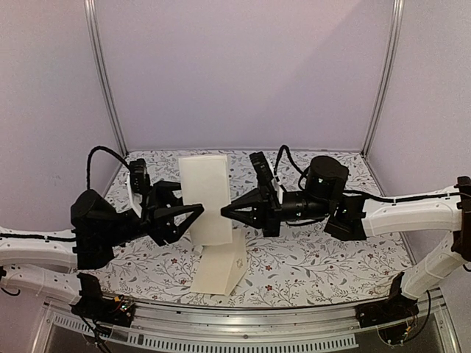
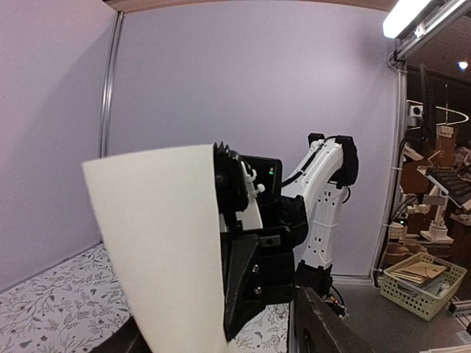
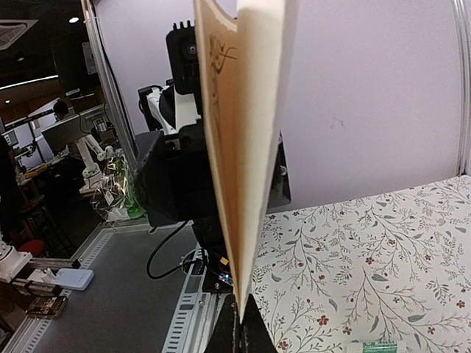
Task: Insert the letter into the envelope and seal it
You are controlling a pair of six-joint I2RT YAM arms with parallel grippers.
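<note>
letter (image 3: 224, 147): matt parchment-like paper; envelope (image 1: 217, 273): smooth matt paper; table cover (image 1: 316, 257): printed cloth

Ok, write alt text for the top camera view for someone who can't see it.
A cream envelope is held upright over a floral-print table: the right gripper shut on one edge, the left gripper open at the other.

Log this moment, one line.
left pincer: open beside envelope | right pincer: shut on envelope edge | envelope: upright between pincers | letter: tan sheet against envelope
</note>
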